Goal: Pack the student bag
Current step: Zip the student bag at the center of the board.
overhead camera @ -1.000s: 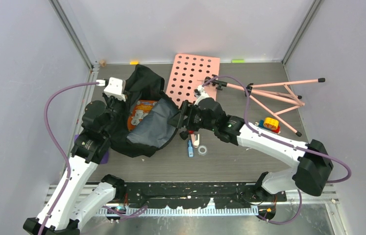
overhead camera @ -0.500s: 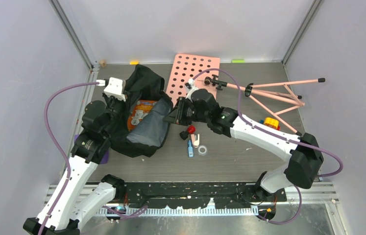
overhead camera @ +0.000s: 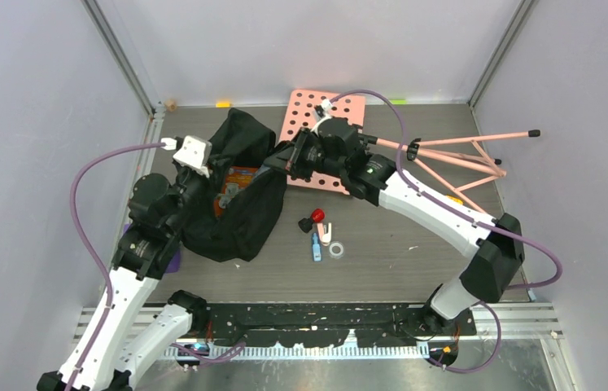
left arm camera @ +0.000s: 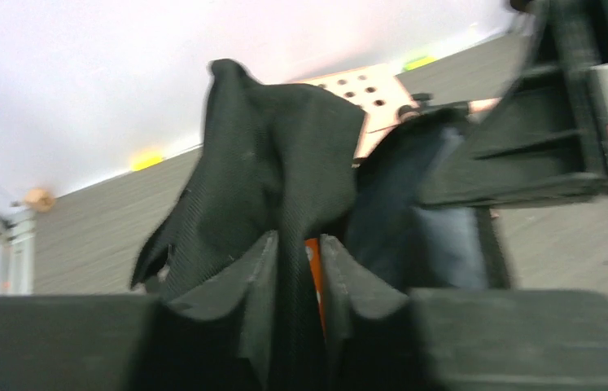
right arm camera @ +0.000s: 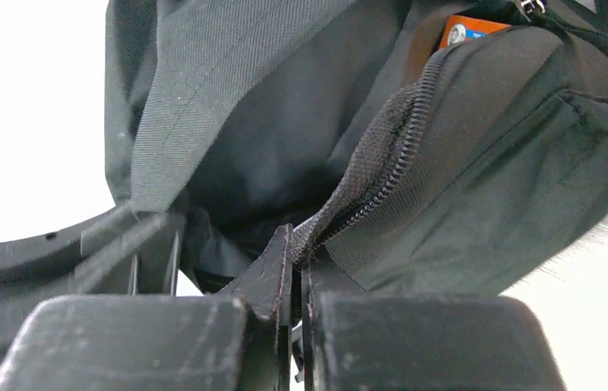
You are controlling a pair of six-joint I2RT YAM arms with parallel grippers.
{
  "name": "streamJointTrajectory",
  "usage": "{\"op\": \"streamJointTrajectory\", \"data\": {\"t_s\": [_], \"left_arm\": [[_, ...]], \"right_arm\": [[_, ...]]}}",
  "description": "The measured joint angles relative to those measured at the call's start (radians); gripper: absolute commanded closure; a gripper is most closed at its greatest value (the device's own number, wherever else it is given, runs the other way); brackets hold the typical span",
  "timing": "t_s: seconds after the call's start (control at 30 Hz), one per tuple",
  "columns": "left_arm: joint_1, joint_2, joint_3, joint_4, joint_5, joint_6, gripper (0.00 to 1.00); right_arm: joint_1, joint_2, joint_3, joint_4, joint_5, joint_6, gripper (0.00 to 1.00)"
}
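Observation:
The student bag (overhead camera: 235, 216) is a black soft backpack lying left of centre, with an orange packet (overhead camera: 239, 175) showing in its opening. My right gripper (overhead camera: 272, 160) is at the bag's far right edge, shut on the zipper edge (right arm camera: 382, 155) and holding that flap up. My left gripper (overhead camera: 204, 181) is at the bag's left rim. In the left wrist view its jaws (left arm camera: 298, 269) stand slightly apart around a fold of black fabric (left arm camera: 268, 155). A sliver of the orange packet (left arm camera: 312, 252) shows beside the right finger.
A pink perforated board (overhead camera: 341, 110) lies behind the right arm, and a pink folding tripod (overhead camera: 463, 155) is at the back right. A red-capped piece (overhead camera: 314, 216), a blue piece (overhead camera: 315, 247) and a clear tape ring (overhead camera: 337, 249) lie right of the bag.
My right gripper moved from above the small items up and left to the bag, shut on the zipper edge and pulled the flap over the grey lining. My left jaws have parted slightly.

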Motion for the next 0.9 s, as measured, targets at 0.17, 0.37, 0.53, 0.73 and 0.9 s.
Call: {"op": "streamJointTrajectory", "data": {"t_s": [0.17, 0.37, 0.53, 0.73, 0.9], "left_arm": [[0.0, -0.036, 0.021, -0.037, 0.122, 0.002, 0.45], [0.0, -0.047, 0.09, -0.09, 0.234, -0.011, 0.34], [0.0, -0.064, 0.11, -0.139, 0.22, -0.009, 0.32], [0.0, -0.063, 0.11, -0.215, 0.098, -0.001, 0.32], [0.0, -0.053, 0.11, -0.263, 0.04, 0.008, 0.28]], "right_arm": [[-0.003, 0.085, 0.092, 0.018, 0.018, 0.05, 0.99], [-0.003, 0.17, 0.198, 0.015, 0.024, 0.067, 0.99], [-0.003, 0.202, 0.238, 0.013, 0.039, 0.067, 0.99], [-0.003, 0.213, 0.262, -0.009, 0.05, 0.062, 1.0], [-0.003, 0.219, 0.279, -0.027, 0.061, 0.048, 0.99]]}}
